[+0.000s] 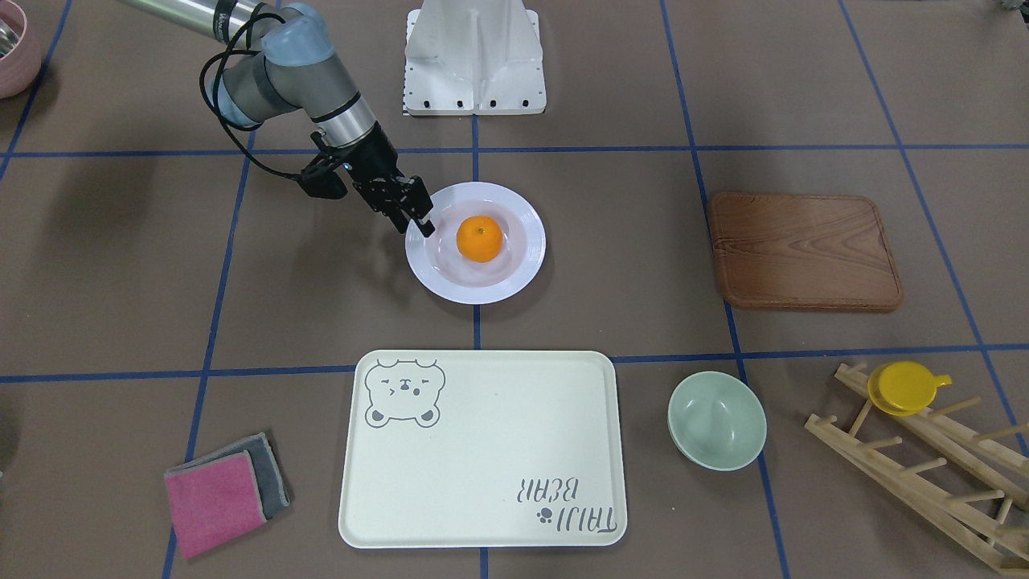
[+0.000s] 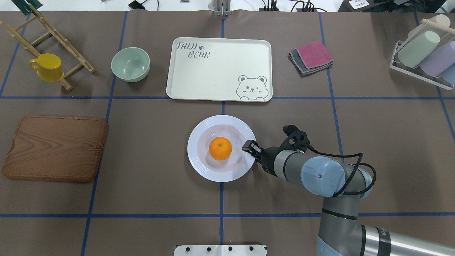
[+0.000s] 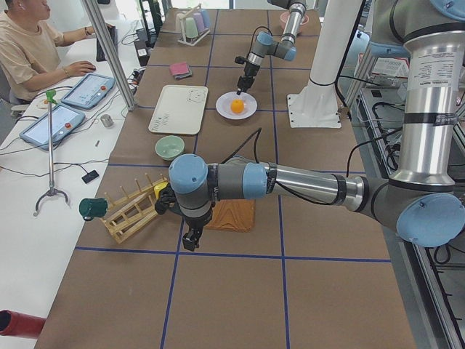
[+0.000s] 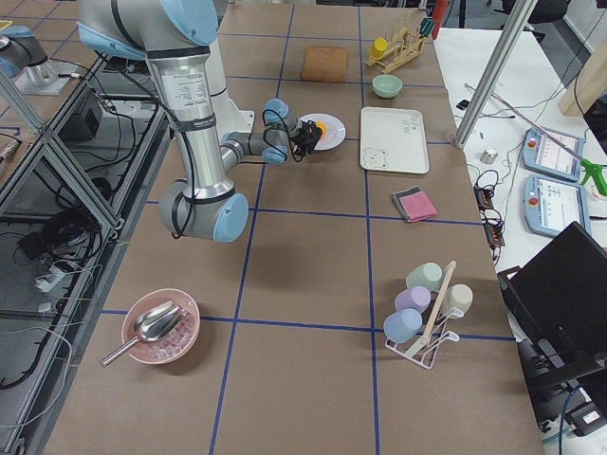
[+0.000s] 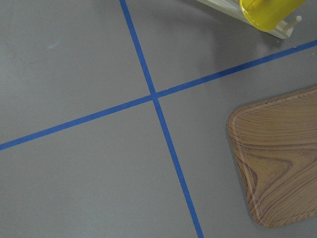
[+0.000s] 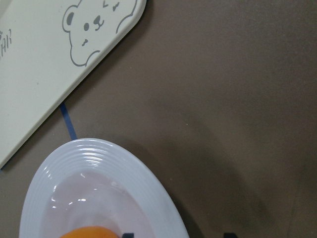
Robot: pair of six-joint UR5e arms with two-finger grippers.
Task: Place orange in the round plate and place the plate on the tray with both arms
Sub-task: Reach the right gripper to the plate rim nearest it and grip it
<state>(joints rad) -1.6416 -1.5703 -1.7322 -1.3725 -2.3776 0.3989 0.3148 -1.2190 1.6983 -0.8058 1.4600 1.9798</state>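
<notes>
The orange (image 1: 480, 239) lies in the sunken centre of the white round plate (image 1: 474, 293), which rests on the table just robot-side of the cream bear tray (image 1: 482, 450). My right gripper (image 1: 420, 221) is low at the plate's rim, on the robot's right side. It is open, one fingertip (image 6: 129, 235) over the plate's inside and the other outside it. The tray (image 2: 213, 74) carries nothing. My left gripper (image 3: 190, 240) shows only in the exterior left view, hanging over bare table by the wooden board; I cannot tell whether it is open or shut.
A wooden board (image 1: 804, 251), a pale-green bowl (image 1: 715, 420) and a wooden rack with a yellow cup (image 1: 904, 388) lie on the robot's left. Folded cloths (image 1: 225, 490) lie beside the tray. A cup rack (image 2: 423, 53) stands far right. A person (image 3: 29, 43) sits at a side desk.
</notes>
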